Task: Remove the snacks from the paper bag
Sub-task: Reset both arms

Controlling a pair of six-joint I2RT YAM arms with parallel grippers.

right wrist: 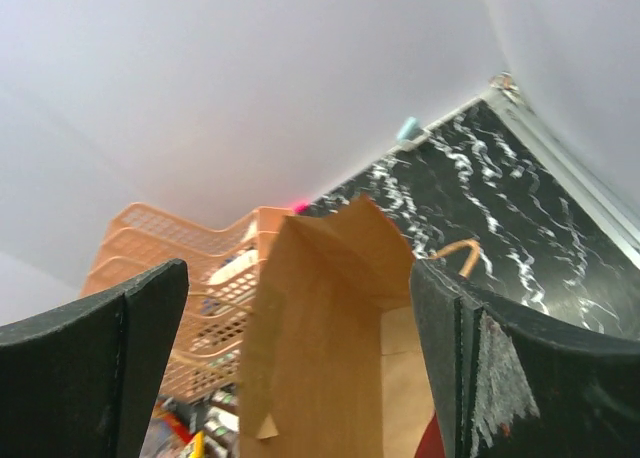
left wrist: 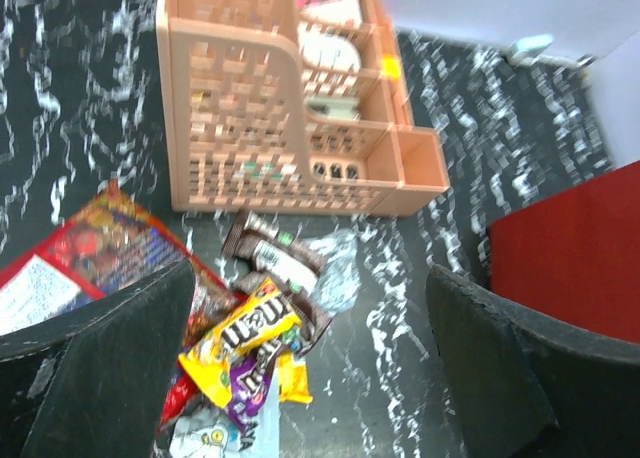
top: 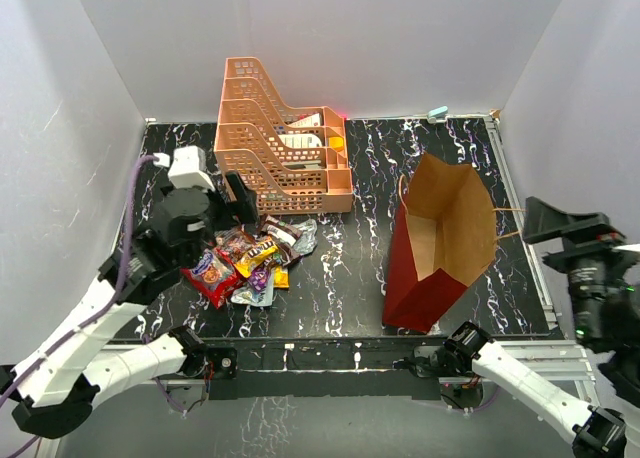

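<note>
The snacks (top: 250,261) lie in a loose pile on the black marbled table, left of centre. The left wrist view shows a large red bag (left wrist: 90,250), a yellow packet (left wrist: 240,336), a brown packet (left wrist: 272,250), a silver wrapper (left wrist: 338,268) and a purple one (left wrist: 248,380). My left gripper (top: 236,204) hovers open just above the pile, nothing between its fingers (left wrist: 100,373). The paper bag (top: 440,240), dark red outside and brown inside, stands upright with its mouth open. My right gripper (top: 548,222) is open beside the bag's right rim, near a cord handle (right wrist: 455,252). The brown bag wall (right wrist: 330,348) shows between its fingers.
An orange lattice tray rack (top: 285,143) with items in it stands at the back, just behind the snack pile. White walls close in the table on the left, back and right. A small pale object (top: 437,111) lies at the back edge.
</note>
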